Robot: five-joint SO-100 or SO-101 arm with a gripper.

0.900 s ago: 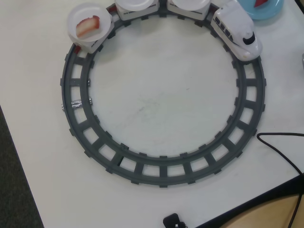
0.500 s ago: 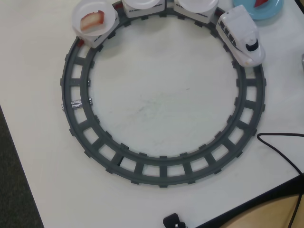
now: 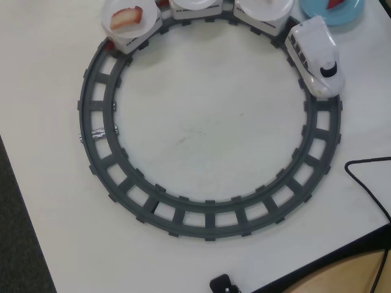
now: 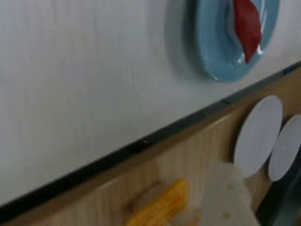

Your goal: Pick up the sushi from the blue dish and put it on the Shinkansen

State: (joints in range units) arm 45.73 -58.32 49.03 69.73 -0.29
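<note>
The white desk (image 3: 201, 131) fills the overhead view, carrying a dark grey circular track (image 3: 98, 152) whose top arc is cut off by the frame edge. The Shinkansen (image 3: 314, 55) sits on the track at upper right, its plate-topped cars partly cropped; the leftmost plate holds a sushi piece (image 3: 127, 18). The blue dish (image 4: 221, 47), just beside the train off the track, is only partly seen in both views, holding red-topped sushi (image 4: 248, 26). The gripper appears only in part, blurred, at the bottom of the wrist view, so its opening cannot be told. In the blurred wrist view, a wooden surface beyond the desk edge bears two white discs (image 4: 258, 134) and a yellow item (image 4: 162, 205).
</note>
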